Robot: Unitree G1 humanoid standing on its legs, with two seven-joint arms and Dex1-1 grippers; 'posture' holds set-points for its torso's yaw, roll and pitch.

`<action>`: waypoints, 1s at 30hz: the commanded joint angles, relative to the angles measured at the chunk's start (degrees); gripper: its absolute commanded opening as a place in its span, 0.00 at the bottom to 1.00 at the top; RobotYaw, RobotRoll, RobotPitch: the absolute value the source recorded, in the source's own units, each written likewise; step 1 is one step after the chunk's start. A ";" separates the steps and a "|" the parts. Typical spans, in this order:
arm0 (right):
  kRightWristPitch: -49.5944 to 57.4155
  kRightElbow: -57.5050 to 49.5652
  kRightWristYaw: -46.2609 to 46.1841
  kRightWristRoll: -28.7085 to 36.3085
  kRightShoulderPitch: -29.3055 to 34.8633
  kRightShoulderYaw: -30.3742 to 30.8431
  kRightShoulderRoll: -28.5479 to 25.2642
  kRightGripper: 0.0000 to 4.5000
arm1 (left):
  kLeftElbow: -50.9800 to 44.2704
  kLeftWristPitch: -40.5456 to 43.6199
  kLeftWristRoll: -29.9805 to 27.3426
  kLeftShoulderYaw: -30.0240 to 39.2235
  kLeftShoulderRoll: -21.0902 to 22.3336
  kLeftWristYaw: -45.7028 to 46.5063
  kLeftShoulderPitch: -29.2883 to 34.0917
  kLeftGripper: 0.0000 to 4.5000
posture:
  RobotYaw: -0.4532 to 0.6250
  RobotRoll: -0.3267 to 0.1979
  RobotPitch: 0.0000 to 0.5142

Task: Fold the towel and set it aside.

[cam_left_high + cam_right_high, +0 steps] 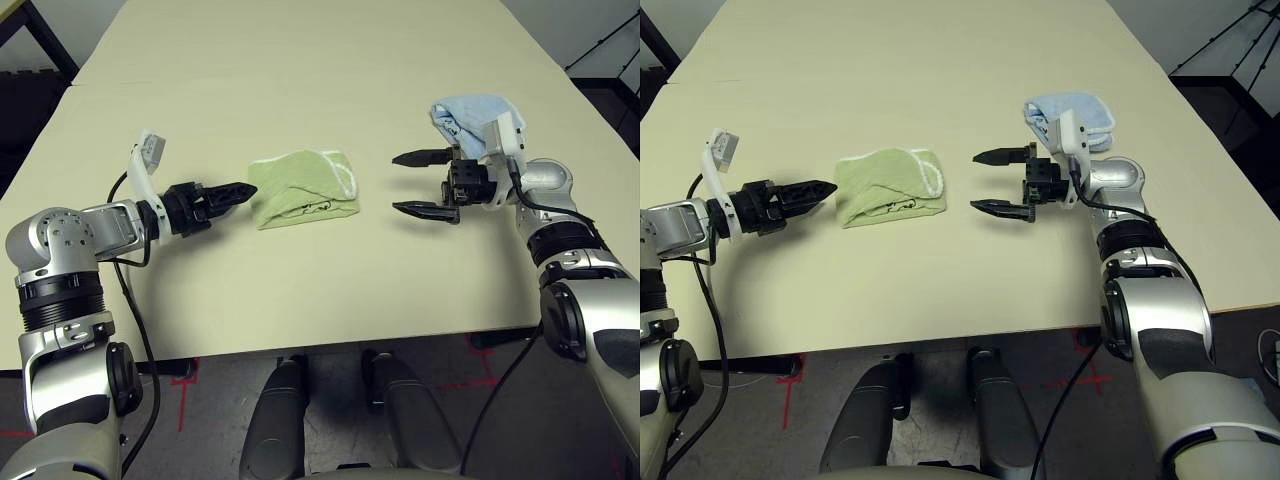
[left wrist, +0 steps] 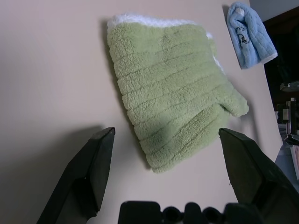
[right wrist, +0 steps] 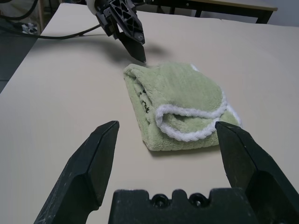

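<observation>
The light green towel (image 1: pixel 303 187) lies folded into a small bundle at the middle of the table, its white stitched edge curling along the side toward my right arm and a dark print showing at its near fold. My left gripper (image 1: pixel 247 192) stands open just off the towel's left end, fingertips close to the cloth and apart from it; the left wrist view shows the towel (image 2: pixel 173 93) ahead of the spread fingers (image 2: pixel 93 163). My right gripper (image 1: pixel 398 183) is open a short way to the towel's right, with nothing between its fingers (image 3: pixel 93 158).
A small light blue cloth (image 1: pixel 470 115) lies folded behind my right wrist, near the table's right edge. The cream table (image 1: pixel 300 60) stretches bare far behind the towel. Its front edge (image 1: pixel 330 345) runs close to my body.
</observation>
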 commanded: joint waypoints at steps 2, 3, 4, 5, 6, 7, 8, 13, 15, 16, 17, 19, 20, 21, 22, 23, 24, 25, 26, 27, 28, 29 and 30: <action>0.44 -1.49 0.59 0.50 0.31 0.02 -0.56 0.99 | 2.15 0.13 0.72 -0.38 -1.93 0.77 -0.48 1.00 | 0.41 0.62 0.40; 0.48 -1.59 0.62 0.51 0.35 0.01 -0.66 0.99 | 3.02 -0.33 1.02 -0.54 -2.36 0.86 -0.92 1.00 | 0.41 0.62 0.40; 0.51 -1.73 0.64 0.53 0.41 0.00 -0.76 0.99 | 4.06 -0.94 1.40 -0.80 -2.68 0.87 -1.41 1.00 | 0.41 0.62 0.40; 0.54 -1.82 0.63 0.54 0.46 0.00 -0.81 0.99 | 4.72 -1.34 1.65 -0.97 -2.82 0.84 -1.70 1.00 | 0.41 0.62 0.40; 0.59 -1.95 0.64 0.57 0.54 -0.01 -0.86 0.99 | 5.41 -1.61 1.82 -1.08 -3.00 0.88 -2.08 1.00 | 0.41 0.62 0.40; 0.66 -2.14 0.67 0.61 0.65 -0.02 -0.93 0.99 | 6.07 -1.88 1.98 -1.28 -3.22 0.91 -2.52 1.00 | 0.41 0.62 0.40; 0.72 -2.33 0.69 0.67 0.78 -0.03 -1.00 0.99 | 6.79 -2.15 2.12 -1.36 -3.57 1.03 -3.08 1.00 | 0.41 0.62 0.40; 0.93 -2.90 0.53 0.78 1.14 0.08 -1.11 0.99 | 12.17 -4.80 3.43 -1.06 -5.04 1.31 -6.05 1.00 | 0.40 0.62 0.40; 0.97 -3.00 0.47 0.79 1.15 0.11 -1.09 0.99 | 13.38 -5.24 3.58 -0.94 -5.78 1.62 -6.98 1.00 | 0.40 0.62 0.40; 0.93 -3.01 0.47 0.80 1.14 0.12 -1.06 0.99 | 13.81 -5.23 3.53 -0.94 -6.36 1.77 -7.40 1.00 | 0.40 0.62 0.39; 0.92 -2.99 0.44 0.80 1.08 0.13 -1.02 0.99 | 14.23 -5.02 3.39 -0.90 -6.88 1.89 -7.76 1.00 | 0.40 0.62 0.39; 0.84 -2.88 0.37 0.74 0.95 0.16 -0.97 0.99 | 14.64 -4.57 3.30 -1.16 -7.65 1.81 -8.20 1.00 | 0.40 0.62 0.39; 0.77 -2.84 0.34 0.70 0.91 0.18 -0.96 0.99 | 14.69 -4.32 3.28 -1.19 -7.94 1.83 -8.33 1.00 | 0.40 0.62 0.39; 0.69 -2.78 0.32 0.65 0.88 0.20 -0.97 0.99 | 14.73 -3.81 3.12 -1.26 -8.35 1.75 -8.57 1.00 | 0.40 0.62 0.39; 0.60 -2.73 0.30 0.59 0.86 0.23 -0.98 0.99 | 14.86 -3.18 2.91 -1.35 -8.64 1.59 -8.86 1.00 | 0.40 0.62 0.39; 0.54 -2.68 0.26 0.53 0.82 0.26 -0.97 0.99 | 15.04 -2.69 2.75 -1.37 -8.83 1.46 -9.12 1.00 | 0.40 0.62 0.39; 0.52 -2.65 0.21 0.50 0.80 0.27 -0.96 0.99 | 15.18 -2.27 2.63 -1.30 -8.97 1.38 -9.34 1.00 | 0.40 0.62 0.39; 0.49 -2.61 0.17 0.47 0.79 0.29 -0.96 0.99 | 15.40 -1.90 2.36 -0.92 -9.23 1.34 -9.66 1.00 | 0.40 0.62 0.39; 0.47 -2.56 0.11 0.43 0.77 0.29 -0.98 0.99 | 15.74 -1.71 2.15 -0.38 -9.53 1.45 -10.07 1.00 | 0.40 0.62 0.39; 0.48 -2.55 0.08 0.41 0.78 0.30 -1.00 0.99 | 16.11 -1.46 1.76 0.36 -9.88 1.54 -10.56 1.00 | 0.40 0.62 0.39; 0.47 -2.57 0.08 0.41 0.83 0.30 -1.05 0.99 | 16.59 -0.99 1.20 1.46 -10.32 1.81 -11.18 1.00 | 0.40 0.62 0.39; 0.43 -2.56 0.05 0.37 0.88 0.31 -1.09 0.99 | 17.03 -0.82 0.88 2.47 -10.74 2.19 -11.74 1.00 | 0.40 0.62 0.39; 0.40 -2.57 0.05 0.36 0.94 0.32 -1.12 0.99 | 17.41 -0.69 0.66 3.42 -11.12 2.62 -12.19 1.00 | 0.40 0.62 0.39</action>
